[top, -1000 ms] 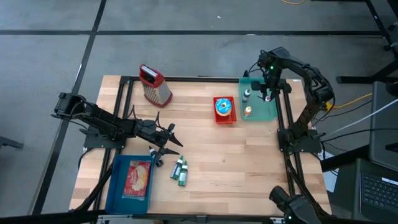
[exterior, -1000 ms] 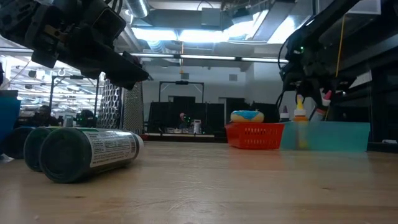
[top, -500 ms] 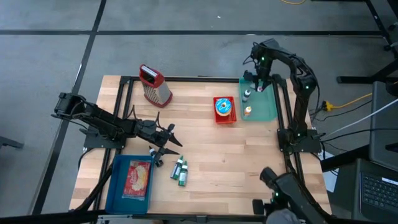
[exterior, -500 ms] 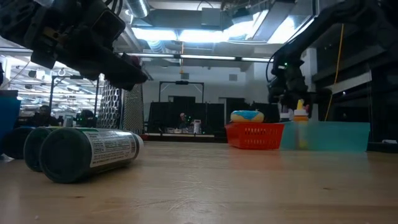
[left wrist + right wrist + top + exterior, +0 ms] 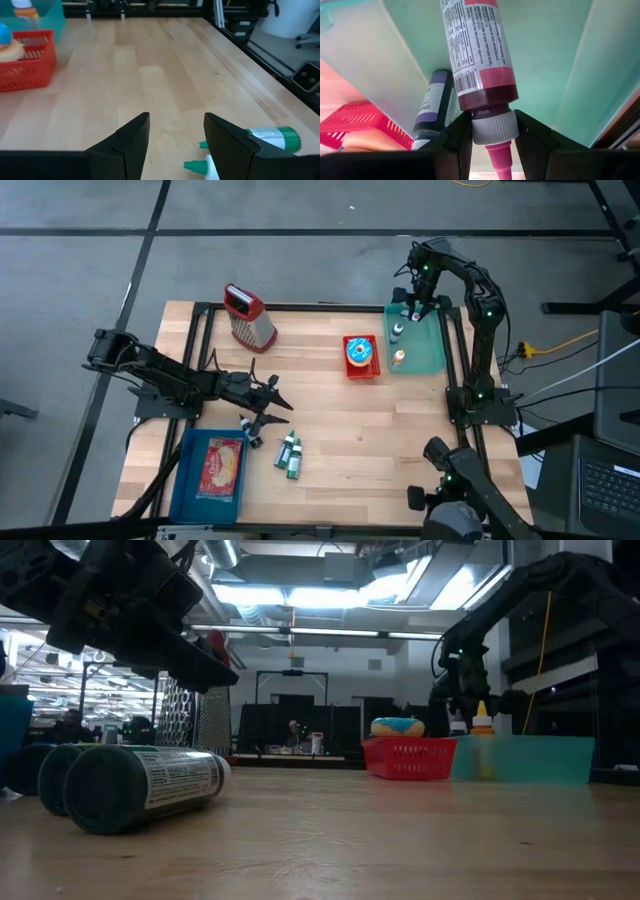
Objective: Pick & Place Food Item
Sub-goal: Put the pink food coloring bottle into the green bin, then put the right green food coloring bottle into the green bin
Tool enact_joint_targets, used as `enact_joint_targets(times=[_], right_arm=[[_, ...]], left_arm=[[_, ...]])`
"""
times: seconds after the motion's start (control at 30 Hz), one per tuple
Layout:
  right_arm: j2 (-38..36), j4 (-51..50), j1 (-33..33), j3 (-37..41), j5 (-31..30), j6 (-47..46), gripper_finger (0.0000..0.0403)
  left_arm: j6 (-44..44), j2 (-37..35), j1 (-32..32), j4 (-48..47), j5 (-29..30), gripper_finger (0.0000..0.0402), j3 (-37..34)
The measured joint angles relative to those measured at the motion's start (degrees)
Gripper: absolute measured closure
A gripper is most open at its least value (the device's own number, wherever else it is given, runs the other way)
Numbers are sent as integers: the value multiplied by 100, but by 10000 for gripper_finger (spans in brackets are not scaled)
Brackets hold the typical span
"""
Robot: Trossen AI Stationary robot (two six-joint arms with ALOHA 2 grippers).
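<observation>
My right gripper [image 5: 491,136] is over the far end of the teal bin [image 5: 428,356], at the table's far right, shut on a pink squeeze bottle [image 5: 477,50]. A purple-labelled bottle [image 5: 435,105] stands beside it in the bin, and an orange-capped bottle [image 5: 399,358] stands nearer. A red basket [image 5: 361,370] left of the bin holds a blue-iced donut [image 5: 360,351]. My left gripper [image 5: 272,405] hovers open above the wood at the near left, with nothing between its fingers [image 5: 132,137]. My right gripper pinches the pink bottle's white cap [image 5: 491,127], just below the label, between its two fingers. The fingers come from above, slanting down. The bottle's body points down into the bin and its nozzle points back toward the wrist. Its lower end is out of view.
A red-topped box grater [image 5: 250,317] stands at the far left. Two green bottles [image 5: 290,452] lie near the front, close to my left gripper. A blue tray [image 5: 184,480] with a food packet [image 5: 222,465] sits at the near left corner. Bare wood fills the middle.
My right gripper has moved over the teal bin toward the table's far edge and slightly left, sinking a little, still shut on the pink bottle. My left arm has kept still.
</observation>
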State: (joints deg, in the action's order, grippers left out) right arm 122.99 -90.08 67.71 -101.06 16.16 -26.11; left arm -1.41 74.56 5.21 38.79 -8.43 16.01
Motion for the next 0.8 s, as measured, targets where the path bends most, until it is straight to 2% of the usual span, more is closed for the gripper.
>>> enact_joint_targets(times=[0.27,0.5,0.8], right_arm=[[77,0,189,4,218,18,279],[77,27,207,-260,430,-50,218],[75,20,205,-1346,338,-419,230]], left_arm=[[-26,0,-184,42,-3,217,0],[2,-2,-281,85,-34,217,0],[4,-2,-282,85,-54,217,0]])
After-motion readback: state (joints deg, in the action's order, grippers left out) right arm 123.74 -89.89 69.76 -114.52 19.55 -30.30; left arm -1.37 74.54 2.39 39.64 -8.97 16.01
